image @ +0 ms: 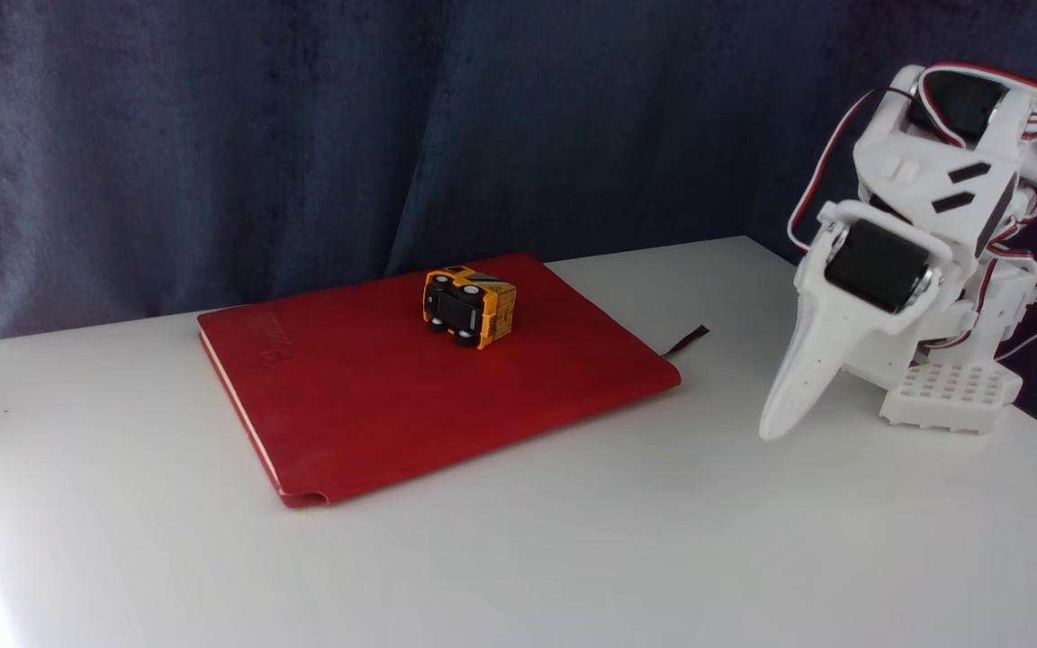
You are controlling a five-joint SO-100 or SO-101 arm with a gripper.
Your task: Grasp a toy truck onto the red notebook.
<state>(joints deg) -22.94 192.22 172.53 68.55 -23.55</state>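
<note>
— Where is the toy truck (469, 306)?

— It lies on the red notebook (410, 396), toward the far edge of the cover, tipped onto its side so the black underside and all four wheels face the camera.

— And the notebook?

— Flat on the white table (572, 540), at an angle, with a thin dark ribbon (686, 340) poking out past its right corner onto the tabletop.

— What about the arm (933, 225)?

— Folded up at the right of the fixed view, well apart from the notebook. The gripper (780, 418) points down, its tip just above the table.

— Is it holding anything?

— Nothing. The fingers look pressed together, empty, with no gap to be made out between them.
</note>
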